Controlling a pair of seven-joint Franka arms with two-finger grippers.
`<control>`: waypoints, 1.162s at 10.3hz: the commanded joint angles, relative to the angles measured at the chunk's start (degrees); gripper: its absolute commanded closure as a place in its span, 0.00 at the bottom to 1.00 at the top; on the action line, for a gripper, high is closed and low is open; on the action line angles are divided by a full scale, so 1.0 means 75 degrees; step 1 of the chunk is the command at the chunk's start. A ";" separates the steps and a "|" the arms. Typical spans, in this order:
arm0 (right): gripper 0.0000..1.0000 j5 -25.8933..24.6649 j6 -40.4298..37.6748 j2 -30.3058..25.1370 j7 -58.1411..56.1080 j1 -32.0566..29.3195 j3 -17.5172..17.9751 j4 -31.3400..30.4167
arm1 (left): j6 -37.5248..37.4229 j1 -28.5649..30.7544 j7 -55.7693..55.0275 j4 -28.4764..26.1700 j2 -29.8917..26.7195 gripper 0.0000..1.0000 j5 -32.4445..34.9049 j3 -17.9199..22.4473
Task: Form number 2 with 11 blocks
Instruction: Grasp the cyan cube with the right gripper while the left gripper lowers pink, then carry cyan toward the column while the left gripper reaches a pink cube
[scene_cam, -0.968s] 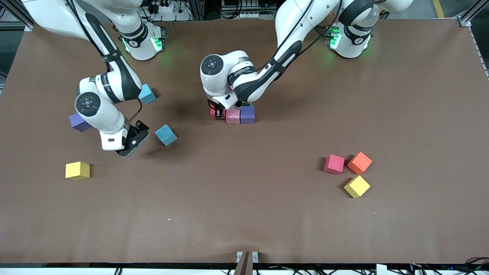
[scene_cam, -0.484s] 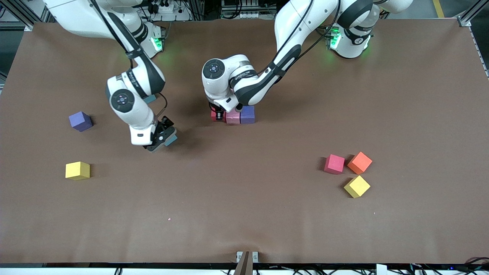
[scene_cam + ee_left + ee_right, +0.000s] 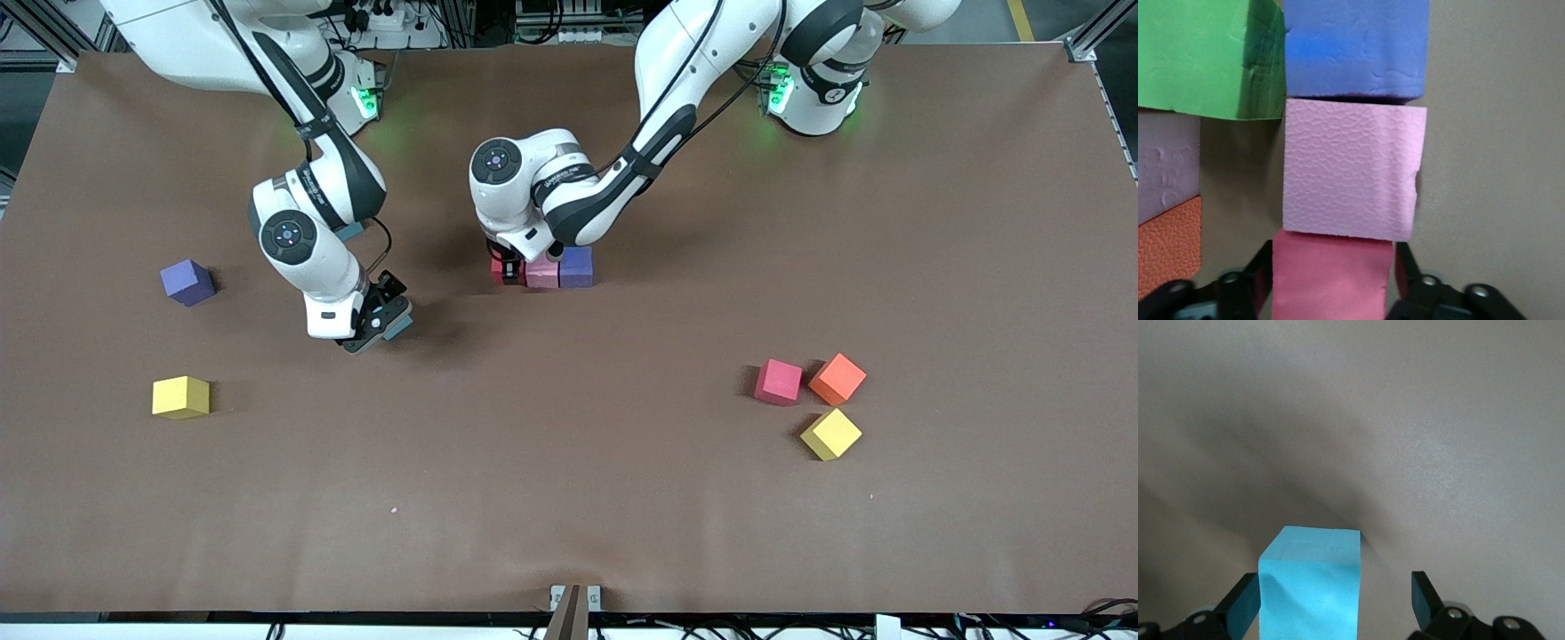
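Both pincers open around foam cubes on my brown table (image 3: 569, 498)

My left gripper (image 3: 1331, 267) is down at the table's middle with its jaws eased apart around a matte crimson foam cube (image 3: 1331, 283), a thin gap on one side. That cube ends a tight row with a pebble-embossed pink foam cube (image 3: 1350, 167) and a smoother purple foam cube (image 3: 1355, 47). My right gripper (image 3: 1331, 600), toward the right arm's end, stands wide open around a smooth cyan foam cube (image 3: 1310, 587) that touches one finger only
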 commanded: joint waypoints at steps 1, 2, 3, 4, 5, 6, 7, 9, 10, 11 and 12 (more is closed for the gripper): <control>0.00 0.0131 -0.0035 -0.0058 0.0039 -0.0032 0.0052 -0.0145 | -0.0379 -0.0110 -0.0195 0.0147 -0.0187 0.00 -0.0040 0.0090; 0.00 0.0131 -0.0012 -0.0035 0.0039 -0.0021 0.0052 -0.0227 | -0.0614 -0.0098 -0.0172 0.0147 -0.0328 0.00 -0.0040 0.0032; 0.00 0.0131 -0.0012 -0.0023 0.0051 0.0037 0.0052 -0.0320 | -0.0860 -0.0075 -0.0148 0.0147 -0.0561 0.00 -0.0040 0.0020; 0.00 0.0131 0.0046 -0.0057 0.0039 0.0073 0.0063 -0.0461 | -0.1187 -0.0005 -0.0055 0.0147 -0.0807 0.00 -0.0017 0.0031; 0.00 0.0131 0.0093 -0.0046 0.0039 0.0073 0.0075 -0.0497 | -0.1446 0.0158 0.0247 0.0135 -0.1018 0.00 -0.0052 0.0066; 0.00 0.0131 0.0326 -0.0011 0.0027 0.0085 0.0098 -0.0509 | -0.1622 0.0531 0.0517 0.0077 -0.1264 0.00 -0.0075 0.0032; 0.00 0.0131 0.0514 0.0128 0.0016 0.0085 0.0099 -0.0509 | -0.1659 0.0929 0.0787 0.0007 -0.1452 0.00 -0.0087 0.0031; 0.10 0.0119 0.0936 0.0328 -0.0008 0.0073 0.0087 -0.0567 | -0.1671 0.1795 0.1558 -0.0145 -0.1722 0.00 -0.0087 0.0031; 0.23 0.0119 0.0914 0.0317 -0.0008 0.0073 0.0087 -0.0567 | -0.1671 0.2253 0.2097 -0.0216 -0.1782 0.00 -0.0087 0.0020; 0.33 0.0119 0.0868 0.0282 0.0015 0.0073 0.0087 -0.0556 | -0.1671 0.2721 0.2497 -0.0356 -0.1840 0.00 -0.0087 0.0020; 0.43 0.0119 0.0832 0.0247 0.0016 0.0073 0.0087 -0.0533 | -0.1671 0.3190 0.2895 -0.0508 -0.1911 0.00 -0.0087 -0.0004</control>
